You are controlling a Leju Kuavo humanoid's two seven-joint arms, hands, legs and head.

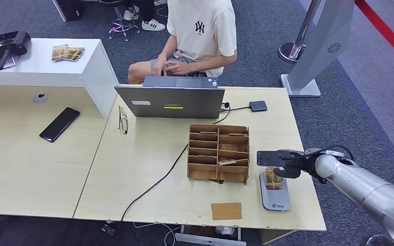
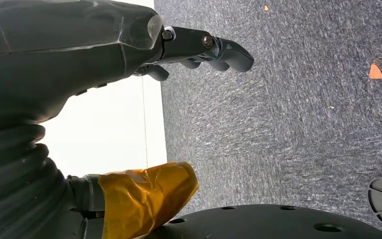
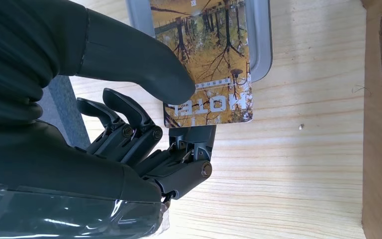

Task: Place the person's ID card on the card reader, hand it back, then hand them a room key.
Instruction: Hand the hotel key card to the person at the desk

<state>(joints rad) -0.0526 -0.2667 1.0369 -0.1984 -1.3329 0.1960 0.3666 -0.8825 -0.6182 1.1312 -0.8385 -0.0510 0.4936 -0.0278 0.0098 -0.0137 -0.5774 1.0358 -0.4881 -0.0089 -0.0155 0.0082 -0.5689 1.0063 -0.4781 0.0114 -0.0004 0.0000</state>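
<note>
I have the right hand point(image 1: 289, 165) out over the near right corner of the desk point(image 1: 149, 169), thumb pressed on top of the card point(image 3: 206, 64) and dark fingers point(image 3: 191, 144) under its far end, so it is pinched rather than loose. The card shows a yellow tree scene and the word HOTEL, and most of it lies over the grey card reader point(image 1: 274, 192), its far end overhanging onto the wood. I judge this as the reader step: the card is either just being set down or just being lifted, and I cannot say which.

The left hand point(image 2: 199, 50) hangs beside the robot over grey carpet, fingers loosely curled with nothing in them.

Next I would need a level lift that keeps the pinch, then a reach forward toward the person point(image 1: 200, 31) seated behind the laptop point(image 1: 172, 102).

Room is tight on one side: the wooden organizer point(image 1: 218, 152) stands just beside the reader, toward the middle of the desk. The desk's right edge runs close on the reader's other side, its front edge just behind. A black cable point(image 1: 156, 184) and a small wooden block point(image 1: 226, 210) lie nearer the middle.
</note>
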